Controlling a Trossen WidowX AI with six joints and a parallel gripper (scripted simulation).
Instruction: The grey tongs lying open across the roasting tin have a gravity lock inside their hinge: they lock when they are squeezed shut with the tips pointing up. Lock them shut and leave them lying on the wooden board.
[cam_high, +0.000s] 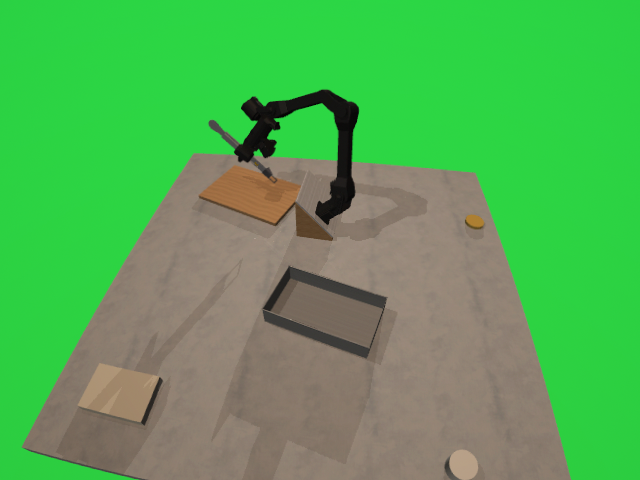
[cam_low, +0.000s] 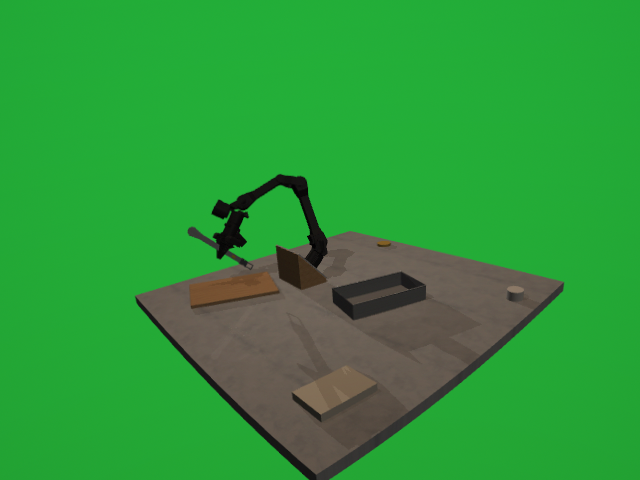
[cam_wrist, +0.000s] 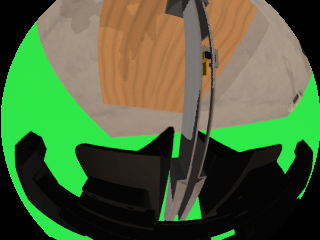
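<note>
The grey tongs (cam_high: 227, 138) (cam_low: 204, 238) (cam_wrist: 192, 65) are in the air above the wooden board (cam_high: 219, 192) (cam_low: 206, 297) (cam_wrist: 145, 85). My gripper (cam_high: 242, 155) (cam_low: 221, 253) (cam_wrist: 180, 131) is shut on them partway along their length. They are tilted, with the rounded tip end up at the left and the looped hinge end lower at the right, over the board's back part. Their two arms lie close together, nearly parallel. Whether the lock inside the hinge has engaged cannot be seen.
A wooden wedge (cam_high: 309, 222) (cam_low: 289, 268) stands right of the board, by the arm's base. The dark roasting tin (cam_high: 316, 334) (cam_low: 387, 303) is empty. A beige block (cam_high: 118, 395) (cam_low: 333, 392), a yellow disc (cam_high: 474, 221) (cam_low: 383, 243) and a pale cylinder (cam_high: 463, 464) (cam_low: 515, 293) stand farther off.
</note>
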